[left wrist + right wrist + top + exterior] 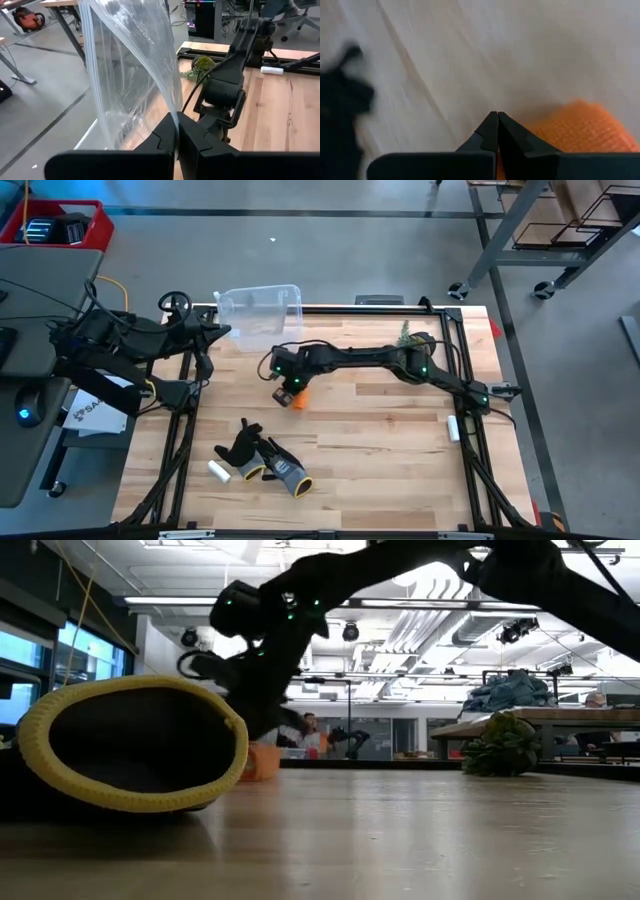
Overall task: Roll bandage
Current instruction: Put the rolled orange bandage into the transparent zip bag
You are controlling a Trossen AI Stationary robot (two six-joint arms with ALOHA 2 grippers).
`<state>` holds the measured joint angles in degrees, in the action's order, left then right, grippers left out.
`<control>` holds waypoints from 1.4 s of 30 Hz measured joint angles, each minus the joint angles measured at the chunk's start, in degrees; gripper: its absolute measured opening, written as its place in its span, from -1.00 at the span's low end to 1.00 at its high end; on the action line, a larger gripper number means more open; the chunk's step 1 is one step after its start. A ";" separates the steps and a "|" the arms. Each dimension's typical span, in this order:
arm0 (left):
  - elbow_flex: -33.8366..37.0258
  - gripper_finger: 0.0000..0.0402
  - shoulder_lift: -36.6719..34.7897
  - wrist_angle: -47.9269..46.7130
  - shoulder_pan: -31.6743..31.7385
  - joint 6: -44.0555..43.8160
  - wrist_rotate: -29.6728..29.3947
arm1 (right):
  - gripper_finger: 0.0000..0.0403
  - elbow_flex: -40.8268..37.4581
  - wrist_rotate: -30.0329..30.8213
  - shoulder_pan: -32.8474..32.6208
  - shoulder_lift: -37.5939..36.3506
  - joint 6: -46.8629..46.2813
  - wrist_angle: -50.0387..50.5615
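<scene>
Right gripper (pixel 291 392): fingers closed, arm stretched across table centre; left gripper (pixel 222 331): fingers closed, raised at far-left edge

Ceiling strip lights (pixel 330 602) are glaring white behind the arm (pixel 300 610), leaving it silhouetted; a glove (pixel 130 745) close to the lens is blurring. Even daylight is falling over the wooden table (pixel 380 430), and the orange bandage (pixel 580 127) is showing soft, out of focus.
</scene>
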<state>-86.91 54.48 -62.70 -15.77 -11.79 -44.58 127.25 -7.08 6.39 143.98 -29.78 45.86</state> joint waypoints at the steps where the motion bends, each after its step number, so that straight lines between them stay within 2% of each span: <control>1: 0.00 -1.00 -0.02 0.00 0.00 0.00 -0.03 | -1.00 0.01 -0.57 -0.11 -0.06 1.31 2.42; 8: 0.00 -1.00 0.99 -0.12 0.00 -0.13 -0.33 | -1.00 0.08 0.63 -2.30 -5.41 10.46 25.86; 12: -0.02 -1.00 2.43 -0.22 0.00 -0.56 -0.55 | -1.00 -0.01 0.82 -3.42 -12.01 9.59 27.54; 16: -0.02 -1.00 3.87 -0.44 -0.01 -1.65 -0.54 | -1.00 -0.35 6.12 -4.72 -19.25 4.81 30.27; 18: -0.02 -1.00 4.60 -0.53 0.00 -1.62 -0.46 | -1.00 -4.38 6.76 -5.11 -22.45 1.34 29.03; 21: -0.02 -1.00 5.37 -0.93 0.00 -1.24 -0.12 | -1.00 -15.43 2.65 -5.72 -26.70 -5.77 22.23; 24: -0.02 -1.00 5.55 -1.64 0.00 0.86 0.81 | -1.00 -27.12 -2.93 -6.42 -30.31 -14.27 8.82; 26: -0.02 -1.00 5.50 -2.95 0.00 1.38 0.85 | -1.00 -32.14 -3.92 -6.80 -31.85 -19.33 0.49; 28: -0.02 -1.00 5.25 -3.91 0.00 1.38 0.98 | -1.00 -34.31 -1.45 -7.07 -32.26 -24.07 -4.29; 31: -0.02 -1.00 4.96 -4.15 0.00 1.38 1.20 | -0.97 -35.77 5.78 -7.49 -32.26 -27.65 -7.15; 35: -0.02 -1.00 4.85 -3.90 0.00 1.35 2.19 | -0.75 -39.08 8.63 -7.58 -32.28 -32.93 -10.07; 39: -0.02 -1.00 4.83 -3.89 0.00 0.48 3.25 | -0.34 -42.76 8.69 -7.50 -32.24 -41.11 -12.29; 42: -0.02 -1.00 4.83 -3.91 0.00 0.42 3.75 | -0.04 -43.16 9.60 -7.39 -32.17 -42.28 -14.10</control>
<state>-86.94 59.31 -66.61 -15.77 -11.38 -40.83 84.09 2.53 -0.99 111.81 -72.06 31.76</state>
